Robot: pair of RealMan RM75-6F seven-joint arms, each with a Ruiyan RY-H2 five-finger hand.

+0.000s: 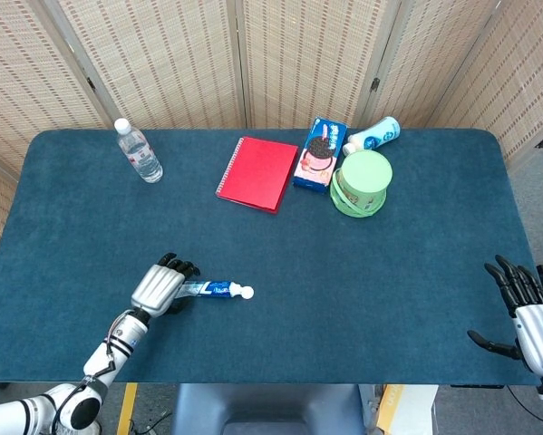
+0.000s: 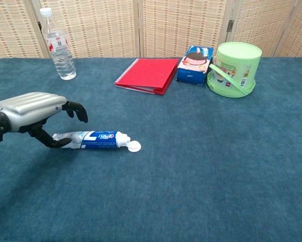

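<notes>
Toothpaste tube [image 2: 93,139] lies flat on the near-left of the blue table [image 1: 389,272], white cap end pointing right, crimped tail under the left hand [image 2: 32,110]. Tube is blue-white, creased and part squeezed. Looks like the reach-to-grasp step: fingers [image 2: 76,111] arch over the tail, thumb low beside it, not closed, nothing held. Next move needs a closing pinch across the flat tail. Right hand [image 1: 529,317] idles spread and empty at the far right edge.

Honestly nothing here is really readable. The toothpaste tube [image 2: 93,139] has blue-and-white print, the water bottle [image 2: 58,48] has a red-marked label, and the blue box [image 2: 193,64] shows a dark cookie, but all the lettering is too small and blurry.
</notes>
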